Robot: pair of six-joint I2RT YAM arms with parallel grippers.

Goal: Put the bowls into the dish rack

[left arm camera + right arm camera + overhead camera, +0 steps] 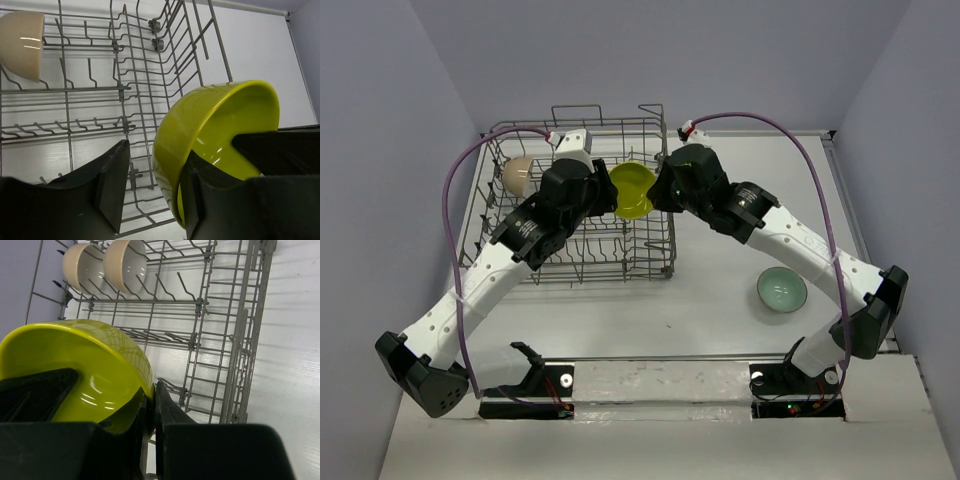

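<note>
The step in hand looks like loading the yellow-green bowl [632, 190]. It hangs tilted on edge over the right part of the dish rack [620, 255], near the centre of the overhead view, and I cannot tell whether it touches the wires. The right gripper [117, 380] is clamped on the bowl's wall, one finger inside and one outside. The left gripper [156, 165] is partly open, with the bowl's rim between its fingers, close to the right-hand one but not pinched. Two cream bowls [82, 267] already sit among the prongs at the upper left of the right wrist view, and a pale green bowl [782, 290] waits on the table [720, 320] at the lower right of the overhead view. The next move probably calls for either closing the left fingers on the rim before the right lets go, or lowering the bowl on edge between free prongs.
</note>
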